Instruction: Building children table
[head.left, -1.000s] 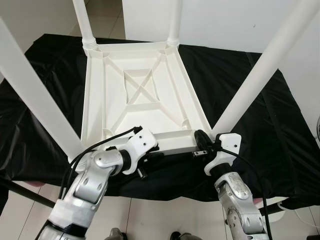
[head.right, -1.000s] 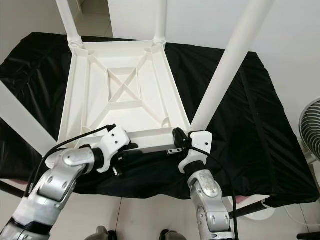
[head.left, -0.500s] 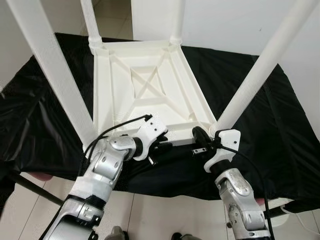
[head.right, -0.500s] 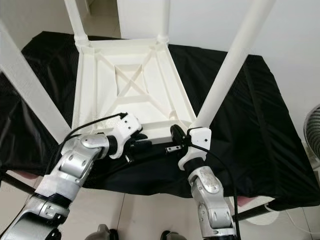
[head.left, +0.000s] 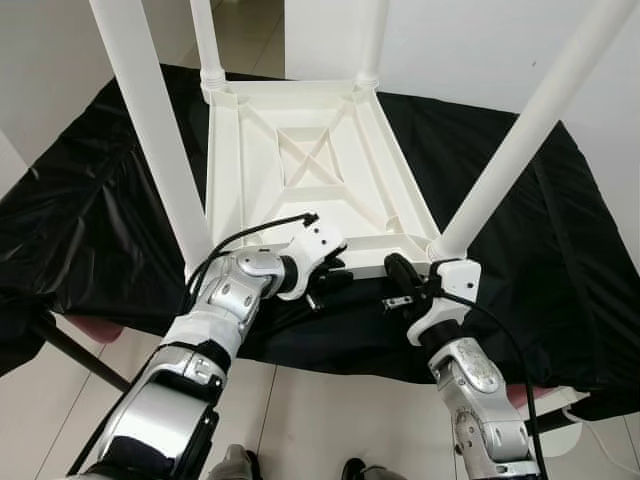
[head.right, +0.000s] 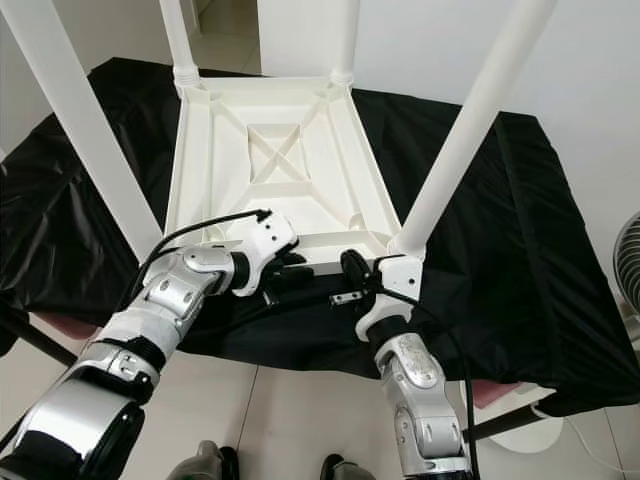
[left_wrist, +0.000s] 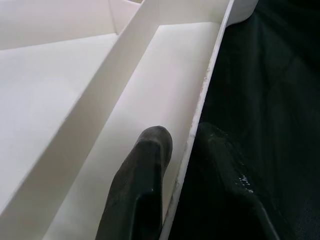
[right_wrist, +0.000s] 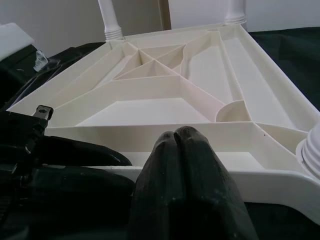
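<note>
So your children's table (head.left: 310, 180) is lying upside down on the counter (head.left: 90, 230) with the black cloth (head.left: 520, 260) over it, ribbed underside up and all four white legs (head.left: 150, 130) pointing toward the ceiling; my guess is it's flipped like that so the legs go in from above and stay put. Its long axis runs away from you, near short edge just in front of both arms; all four legs look seated in their corner sockets, so you're probably at the checking or repositioning stage.

Your left end effector (head.left: 335, 281) is clamped on the near edge rim (left_wrist: 200, 107); in the left wrist view one finger (left_wrist: 142, 185) sits inside the rim wall and the other outside against the cloth, so it's pinching that thin wall, likely to steady or drag the table.

Your right end effector (right_wrist: 187, 150) has its two fingers pressed together with nothing between them; the tips rest at the near edge by the right front corner, just beside that leg's base, looks more like a push or brace than a grab; watch the thin rim flexing if you pull hard.
</note>
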